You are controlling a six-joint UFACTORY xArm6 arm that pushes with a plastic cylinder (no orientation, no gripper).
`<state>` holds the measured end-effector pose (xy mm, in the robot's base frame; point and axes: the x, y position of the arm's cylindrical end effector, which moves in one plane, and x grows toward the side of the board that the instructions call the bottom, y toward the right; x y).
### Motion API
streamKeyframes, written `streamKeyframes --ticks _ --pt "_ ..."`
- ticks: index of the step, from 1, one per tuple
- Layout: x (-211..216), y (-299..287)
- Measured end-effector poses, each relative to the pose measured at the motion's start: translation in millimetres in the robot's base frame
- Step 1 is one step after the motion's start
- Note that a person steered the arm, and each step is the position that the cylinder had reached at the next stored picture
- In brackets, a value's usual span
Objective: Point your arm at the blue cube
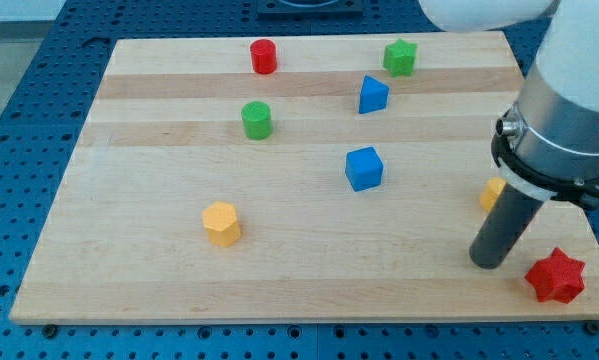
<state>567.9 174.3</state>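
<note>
**Blue cube at mid-bench, our tip off to the view's right**

Blue was the cube, which sat near the middle of the wooden bench, well apart from our tip. The tip rested near the bench's lower right corner, close beside the red star-shaped block and just below an orange block (half hidden behind the rod, shape unclear). Our end effector was a plain rod, with no jaws to open or close, and it held nothing. A second blue block, wedge-like, lay above the cube. Elsewhere stood a green cylinder, a red cylinder, a green block and a yellow hexagonal block.
</note>
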Motion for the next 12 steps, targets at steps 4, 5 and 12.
streamKeyframes --ticks 4,5,12 --pt "-12 -34" --pt "-19 -40" --pt "-56 -84"
